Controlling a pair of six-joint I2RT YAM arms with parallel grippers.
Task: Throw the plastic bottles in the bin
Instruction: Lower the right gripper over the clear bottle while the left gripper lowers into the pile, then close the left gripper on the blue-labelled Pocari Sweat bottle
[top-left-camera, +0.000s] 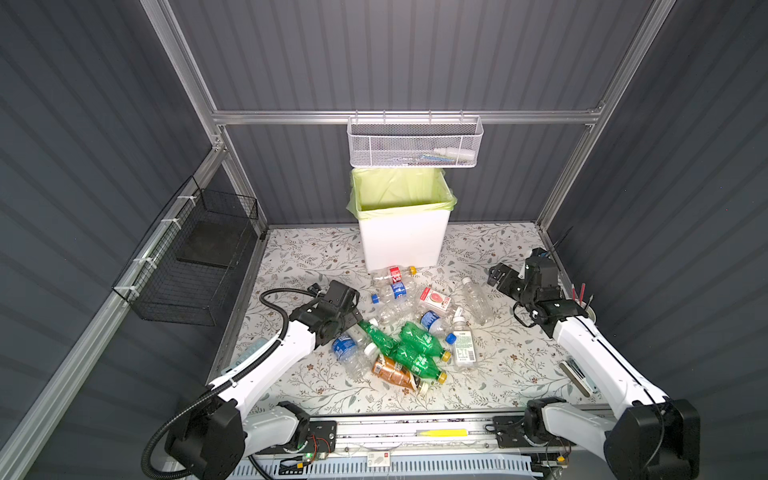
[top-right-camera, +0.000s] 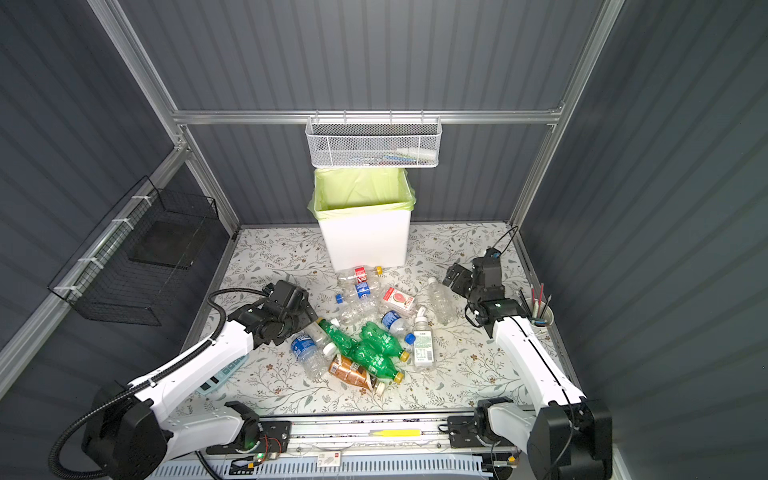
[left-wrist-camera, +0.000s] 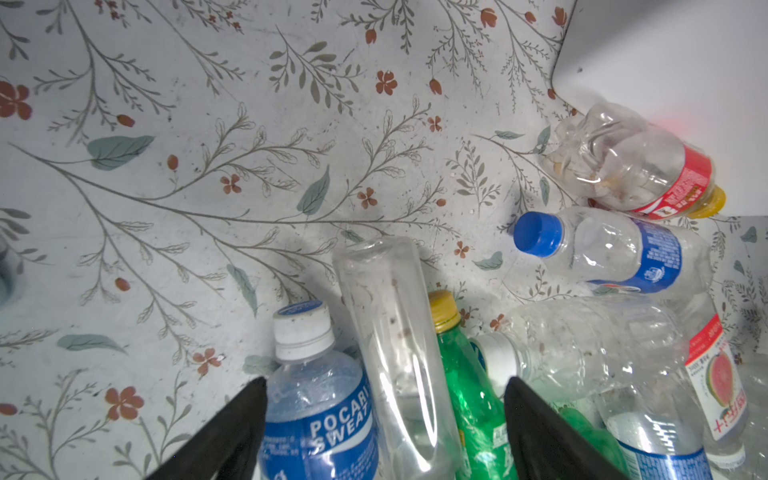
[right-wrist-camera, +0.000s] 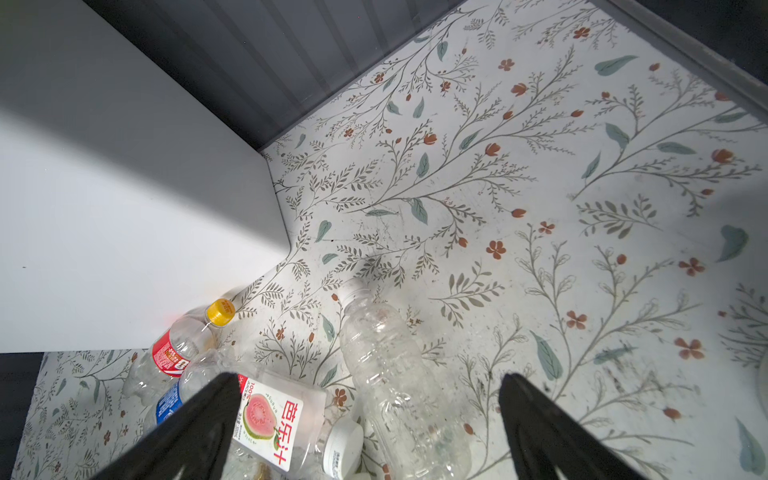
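Several plastic bottles lie in a heap mid-table in front of the white bin with its yellow-green liner. My left gripper is low at the heap's left edge. Its jaws stand wide around a Pocari Sweat bottle, a bare clear bottle and a green bottle, all lying on the table. Two more green bottles and an amber one lie beside them. My right gripper hangs open above a clear bottle, next to a guava-label bottle. A red-label bottle rests against the bin.
A white mesh basket hangs on the rail just above the bin's back rim. A black wire basket is fixed to the left wall. A cup of pens stands at the right edge, and a teal calculator lies under the left arm.
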